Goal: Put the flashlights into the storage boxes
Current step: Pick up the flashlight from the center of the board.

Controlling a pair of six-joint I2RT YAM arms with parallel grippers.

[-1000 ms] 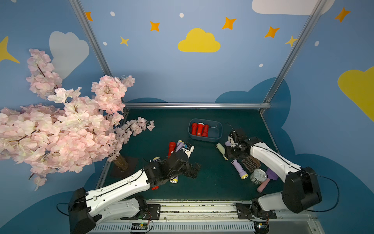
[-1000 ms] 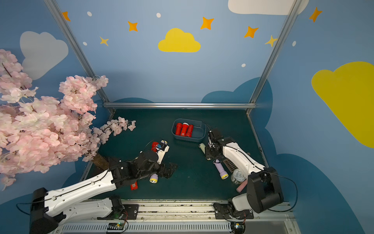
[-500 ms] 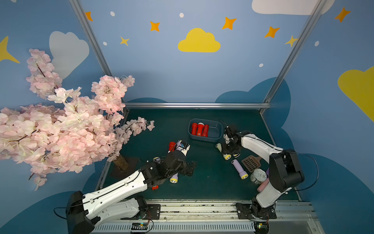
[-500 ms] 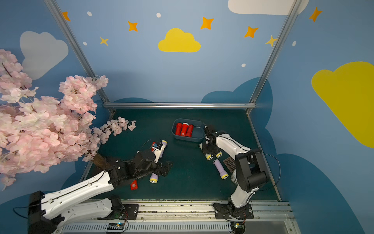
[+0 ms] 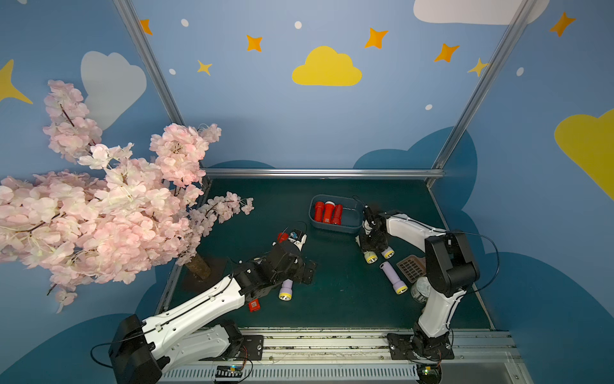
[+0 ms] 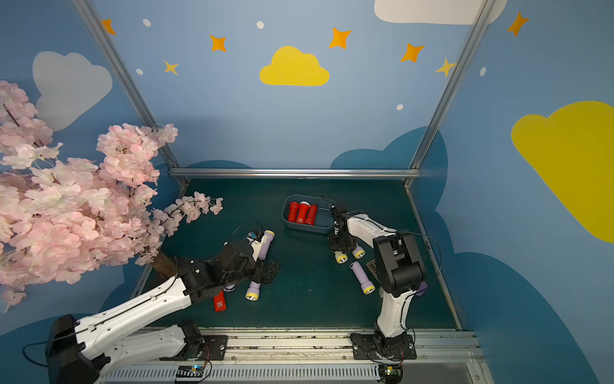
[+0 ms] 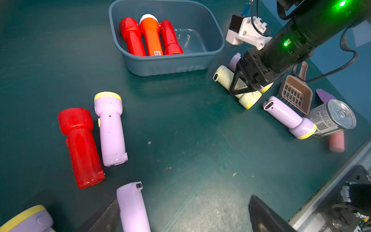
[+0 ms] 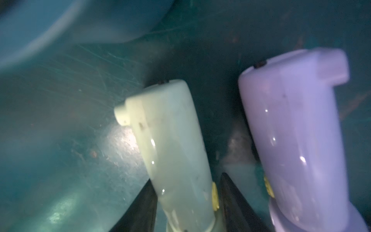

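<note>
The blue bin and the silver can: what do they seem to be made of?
The bin is probably moulded plastic: smooth, slightly glossy, with a rounded rim. The can is probably metal, given its shiny silver lid; its side carries a printed label.

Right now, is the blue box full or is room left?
Partly full: two red flashlights and an orange one lie side by side at one end of the box; the remaining floor is bare.

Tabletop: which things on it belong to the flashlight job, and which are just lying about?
Job: blue-grey bin, two red flashlights and an orange one inside it, pale yellow flashlight, lilac flashlights, loose red flashlights.
Lying about: brown scoop, tin can, pink cylinder, blossom tree.
</note>
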